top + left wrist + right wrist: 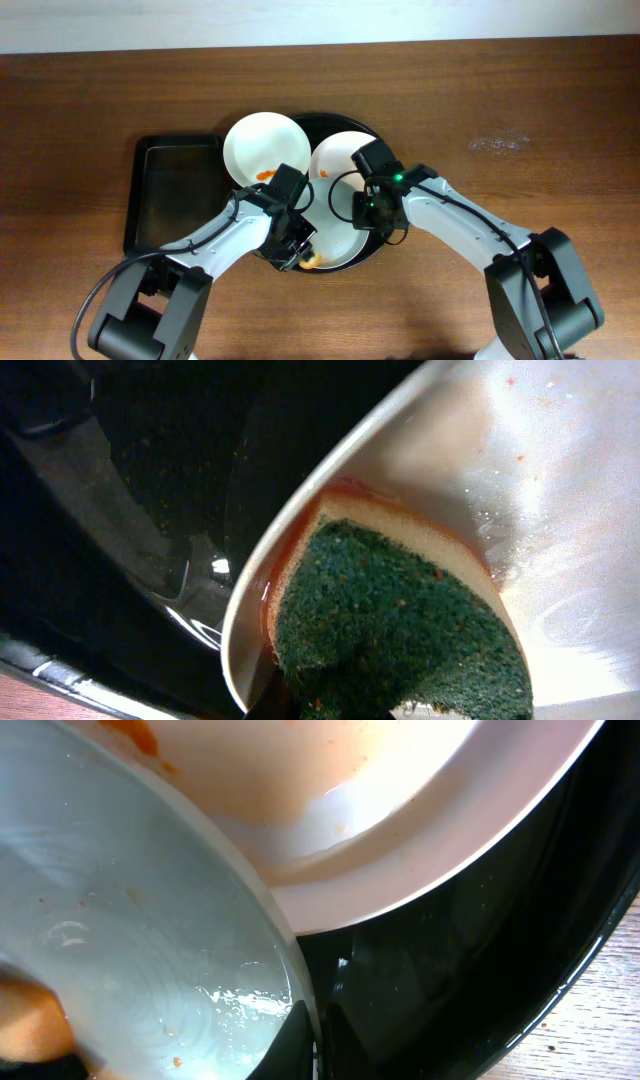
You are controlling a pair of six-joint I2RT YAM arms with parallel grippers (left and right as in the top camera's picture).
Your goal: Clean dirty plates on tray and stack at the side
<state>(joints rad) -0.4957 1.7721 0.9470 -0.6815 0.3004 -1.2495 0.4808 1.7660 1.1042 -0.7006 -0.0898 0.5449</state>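
1. We find the left gripper point(295, 245) clenched on the sponge point(400, 620), which presses into the front plate point(340, 245) near its rim.
2. The right gripper point(368, 212) is clamped on that plate's right rim.
3. The front plate and the rear plate point(335, 155) lie in the tray point(450, 990); the third plate point(262, 140) overlaps its left rim.
4. We judge the task early: both other plates show orange smears point(265, 175); none is stacked aside.

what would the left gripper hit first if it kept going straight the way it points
The near plate: the sponge in the left gripper sits against its inner rim, so pushing on would press into that plate, with the round tray probably next beneath.
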